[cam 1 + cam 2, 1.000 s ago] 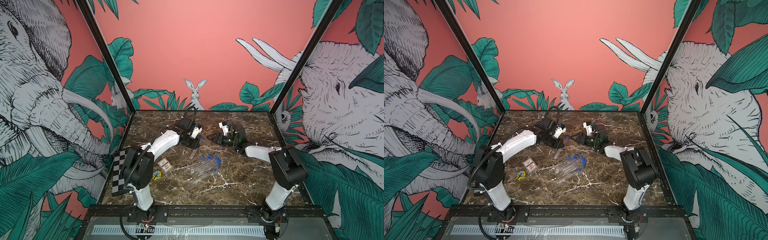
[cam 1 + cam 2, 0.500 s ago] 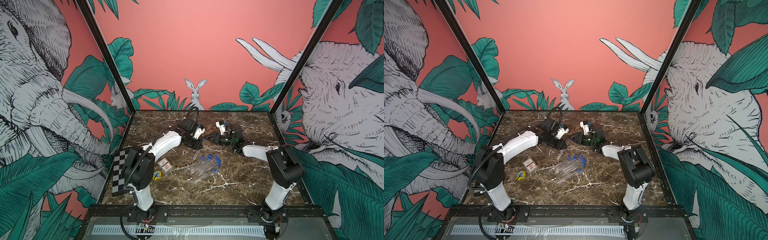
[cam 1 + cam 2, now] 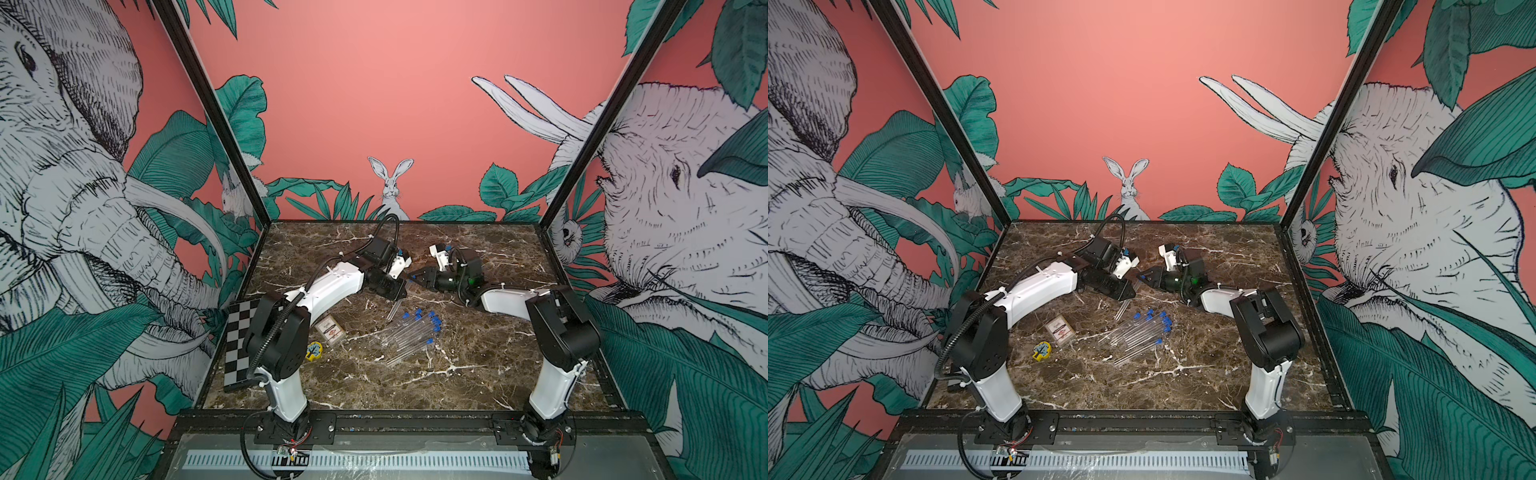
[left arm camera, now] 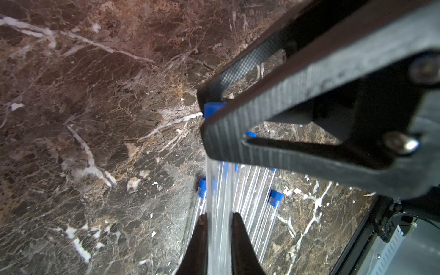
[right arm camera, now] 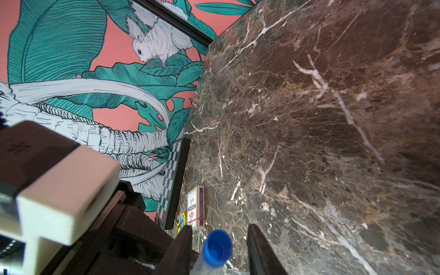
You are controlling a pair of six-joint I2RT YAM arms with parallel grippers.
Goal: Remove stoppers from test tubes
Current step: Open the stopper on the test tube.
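The left gripper (image 4: 218,228) was clamped shut on a long, thin, clear test tube (image 4: 217,190) with its stoppered end raised toward the other arm, presumably to brace the tube against a pull along its length; the right gripper (image 5: 220,228) stood open around the tube's small bright blue plastic stopper (image 5: 217,247), one finger on each side, seemingly lined up for a straight pull; the right wrist view showed a gap between the plug and each finger, so nothing was pinched there yet, a detail too small for either top view; the left wrist view showed the firm hold on the tube's body and, beyond it, the loose heap of clear stoppered tubes (image 4: 252,197) lying on the dark brown marble tabletop (image 3: 478,374); only the top views showed both arms meeting nose to nose toward the back of the table, with that heap just in front of them.
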